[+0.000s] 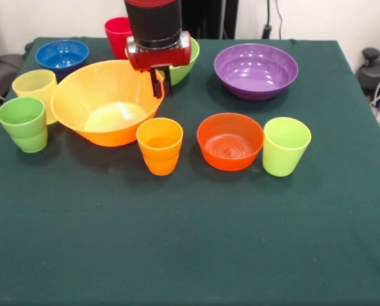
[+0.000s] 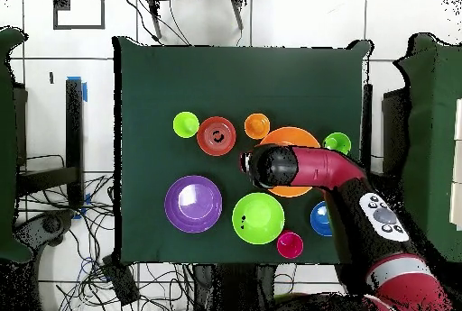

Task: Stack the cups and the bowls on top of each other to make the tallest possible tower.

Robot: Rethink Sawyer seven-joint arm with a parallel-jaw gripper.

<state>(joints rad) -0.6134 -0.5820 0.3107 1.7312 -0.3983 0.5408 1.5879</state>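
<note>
The very large orange bowl (image 1: 107, 102) sits left of centre, and shows in the overhead view (image 2: 300, 136). My gripper (image 1: 162, 86) hangs at its right rim, fingers closed on it. The green bowl (image 1: 185, 64) is partly hidden behind it. The purple bowl (image 1: 256, 69) is at the back right, the blue bowl (image 1: 62, 54) and red cup (image 1: 118, 32) at the back left. The pale yellow cup (image 1: 37, 89) and green cup (image 1: 24, 123) stand at the left. The orange cup (image 1: 159, 145), red-orange bowl (image 1: 230, 140) and lime green cup (image 1: 285, 145) form a front row.
All pieces stand apart on the dark green tablecloth (image 1: 190, 242). In the overhead view my arm (image 2: 361, 208) covers the pale yellow cup. Cables and floor lie beyond the table's edges.
</note>
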